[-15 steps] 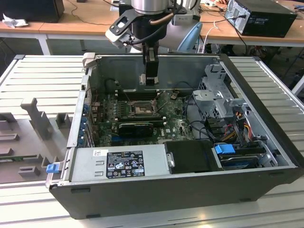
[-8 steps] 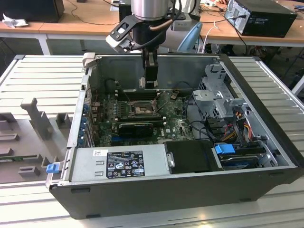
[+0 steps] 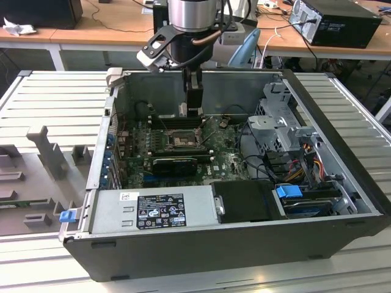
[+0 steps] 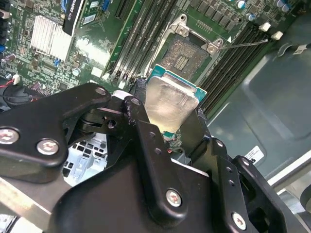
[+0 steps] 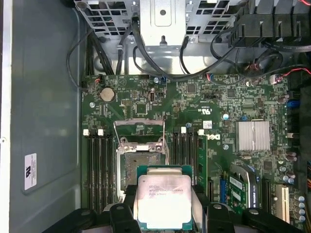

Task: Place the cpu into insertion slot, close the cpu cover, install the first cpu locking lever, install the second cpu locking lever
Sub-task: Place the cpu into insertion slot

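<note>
Cpu (image 5: pixel 163 201), silver top up, is gripped by its edges between the fingers of the tool (image 3: pixel 194 111), the jaws closed only to the chip's width. An open computer case (image 3: pixel 244 256) lies on a slatted grey desk (image 3: pixel 49 97), with wooden desks (image 3: pixel 110 33) at twelve o'clock behind it. The arm (image 3: pixel 192 15) hangs straight down into the case. In the exterior view the tool is just at one o'clock of the bare insertion slot (image 3: pixel 181 139), with the cpu above the board, not seated. The cpu cover (image 5: pixel 139 127) stands swung open.
</note>
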Controlling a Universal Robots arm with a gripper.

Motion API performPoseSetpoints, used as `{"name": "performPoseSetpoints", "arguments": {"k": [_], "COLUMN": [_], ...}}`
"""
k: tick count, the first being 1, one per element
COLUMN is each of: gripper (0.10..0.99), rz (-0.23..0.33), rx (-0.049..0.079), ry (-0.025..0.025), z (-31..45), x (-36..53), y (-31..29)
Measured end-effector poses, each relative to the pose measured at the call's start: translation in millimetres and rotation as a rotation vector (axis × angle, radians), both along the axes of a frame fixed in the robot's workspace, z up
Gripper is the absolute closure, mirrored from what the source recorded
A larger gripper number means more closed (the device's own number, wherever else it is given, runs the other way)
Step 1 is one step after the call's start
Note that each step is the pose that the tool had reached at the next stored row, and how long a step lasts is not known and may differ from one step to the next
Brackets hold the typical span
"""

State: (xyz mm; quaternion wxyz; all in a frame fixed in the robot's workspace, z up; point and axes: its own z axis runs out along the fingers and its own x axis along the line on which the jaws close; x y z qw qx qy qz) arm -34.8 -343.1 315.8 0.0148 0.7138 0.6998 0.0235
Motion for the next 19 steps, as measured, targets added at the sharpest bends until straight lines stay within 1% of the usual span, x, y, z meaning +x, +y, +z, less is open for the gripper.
{"name": "performPoseSetpoints", "arguments": {"k": [3,4,6,9,12,13,14,15,17,19], "gripper": [0.561,0.561,0.561,0.561,0.561,0.561,0.561,0.561,0.561,0.561], "rz": [0.0,0.004,0.019,0.037,0.038,0.038,0.038,0.038,0.038,0.038], "rx": [0.0,0.0,0.0,0.0,0.0,0.0,0.0,0.0,0.0,0.0], "ry": [0.0001,0.0,0.0,0.0,0.0,0.0,0.0,-0.0001,-0.0001,-0.0001], "z": [-6.1,-9.2,-15.6,-21.6,-33.5,-37.0,-39.6,-44.2,-50.7,-54.3], "x": [0.0,0.0,-0.1,0.0,0.0,0.0,0.0,0.0,0.0,0.0], "y": [0.0,0.0,0.0,0.3,4.7,5.3,5.4,5.6,6.3,6.4]}}
